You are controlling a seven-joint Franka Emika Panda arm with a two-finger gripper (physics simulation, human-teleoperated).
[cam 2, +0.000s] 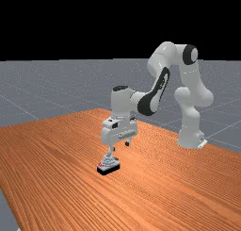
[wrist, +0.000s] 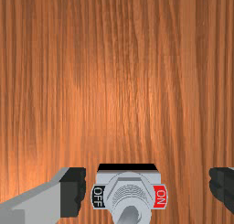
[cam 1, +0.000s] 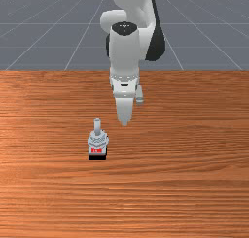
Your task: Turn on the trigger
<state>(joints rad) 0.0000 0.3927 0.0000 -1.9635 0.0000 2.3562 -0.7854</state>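
Sitting on the table, the switch is lying to the front view's left of the gripper, nearer that cam, w/ its lever sticking up; the hand is prob. needing a sideways shift to line up.

Far view: the claw is hanging just above the switch, fingers standing wide apart, nothing held. Lever & nearer fingertip are overlapping here, so whether they're touching, can't tell. Switch's red end is pointing away from the arm's base.

Wrist view: what's only a red patch in the front view is reading clearly as the ON label, w/ the OFF label opposite. Switch's long axis is running approx. parallel to the finger-to-finger line, so the next push is prob. going along it, OFF side to ON.
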